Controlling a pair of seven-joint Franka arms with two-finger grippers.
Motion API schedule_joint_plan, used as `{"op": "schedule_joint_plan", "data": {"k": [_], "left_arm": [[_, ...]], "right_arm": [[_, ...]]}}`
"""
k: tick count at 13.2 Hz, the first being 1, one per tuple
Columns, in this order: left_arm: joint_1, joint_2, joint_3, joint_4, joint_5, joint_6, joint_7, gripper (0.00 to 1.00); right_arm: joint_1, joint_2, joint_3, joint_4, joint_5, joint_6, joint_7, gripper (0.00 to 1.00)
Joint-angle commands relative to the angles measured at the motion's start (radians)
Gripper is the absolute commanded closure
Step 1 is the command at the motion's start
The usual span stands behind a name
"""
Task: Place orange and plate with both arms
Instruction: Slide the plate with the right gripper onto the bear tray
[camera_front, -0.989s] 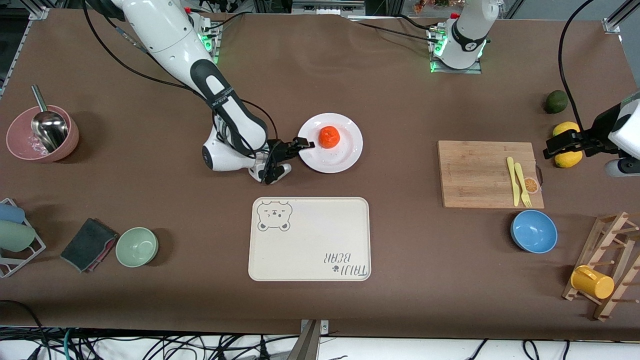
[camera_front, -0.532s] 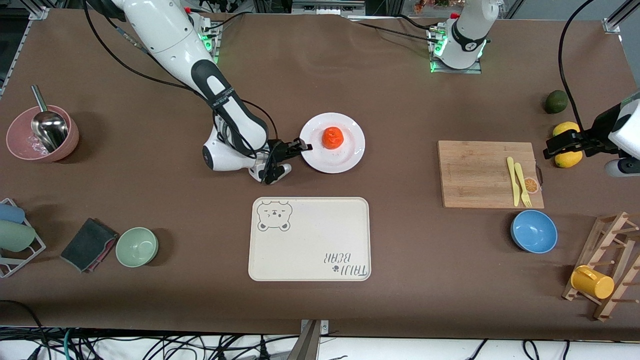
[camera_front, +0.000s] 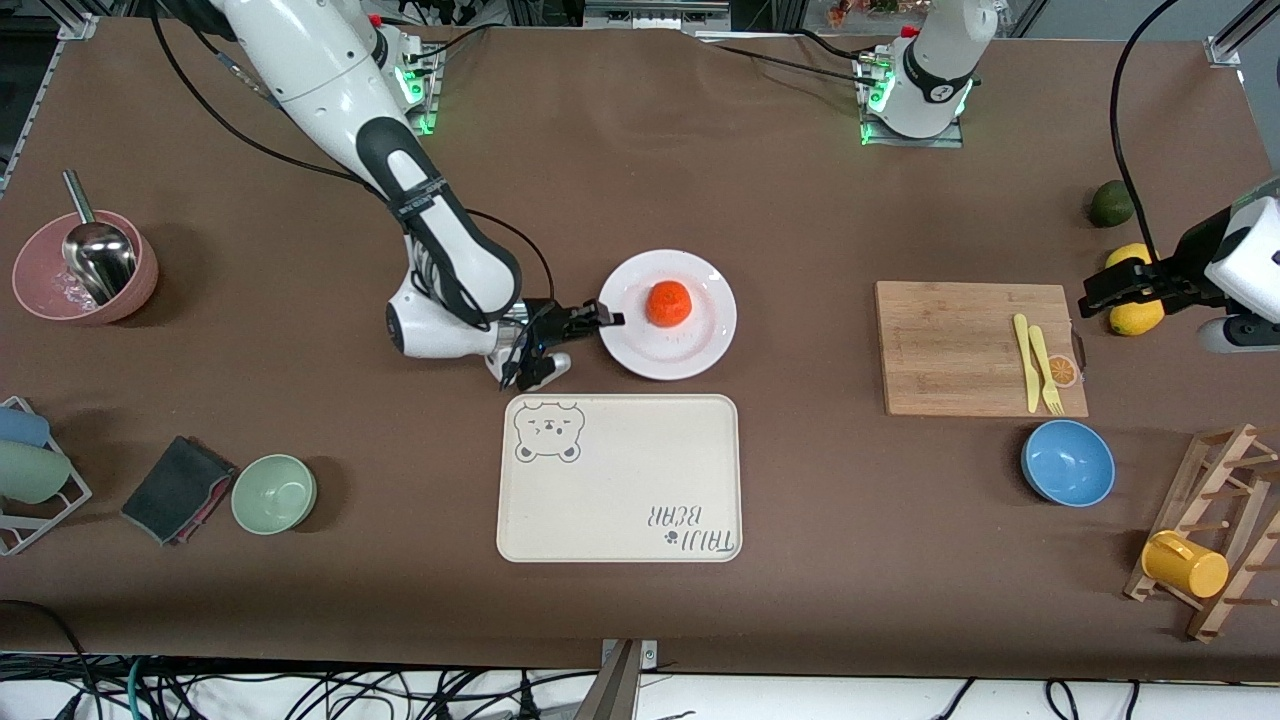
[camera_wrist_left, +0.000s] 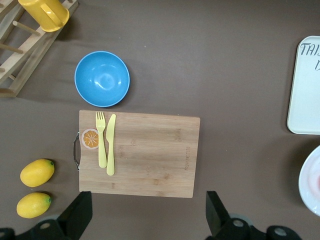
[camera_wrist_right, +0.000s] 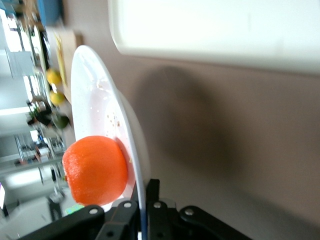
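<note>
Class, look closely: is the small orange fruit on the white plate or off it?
On it. The small bright orange fruit sits on the round glossy white plate, whose rim the right hand grips.

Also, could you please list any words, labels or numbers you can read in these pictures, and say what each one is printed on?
"TAIJI BEAR": my best reading of the lettering on the cream tray, upside down in the front view, opposite a bear-face drawing; the left wrist view shows only "TAI".
Cutting board: a faint mark at its middle, too small to read.
Nothing else carries readable text.

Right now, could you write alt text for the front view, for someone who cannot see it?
The right tool grips the rim of a white plate carrying an orange, lifted just above a cream bear tray. The left tool waits open above two lemons, beside a cutting board.
</note>
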Motion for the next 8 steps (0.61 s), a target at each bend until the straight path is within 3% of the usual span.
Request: {"op": "schedule_joint_plan", "data": {"k": [1, 3, 6, 8], "left_arm": [[0.011, 0.014, 0.006, 0.034, -0.02, -0.021, 0.012, 0.0], [0.011, 0.014, 0.008, 0.034, -0.02, -0.021, 0.012, 0.0], [0.013, 0.014, 0.009, 0.033, -0.02, -0.022, 0.012, 0.0], [0.013, 0.015, 0.009, 0.033, -0.02, -0.022, 0.012, 0.0]], "right_arm": [[-0.019, 0.035, -0.02, 0.145, 0.002, -0.015, 0.148, 1.0], [-0.02, 0.131, -0.073, 0.298, 0.005, -0.016, 0.21, 1.0], [-0.023, 0.287, -0.077, 0.498, 0.01, 0.026, 0.273, 1.0], [-0.022, 0.343, -0.077, 0.547, 0.01, 0.06, 0.271, 1.0]]}}
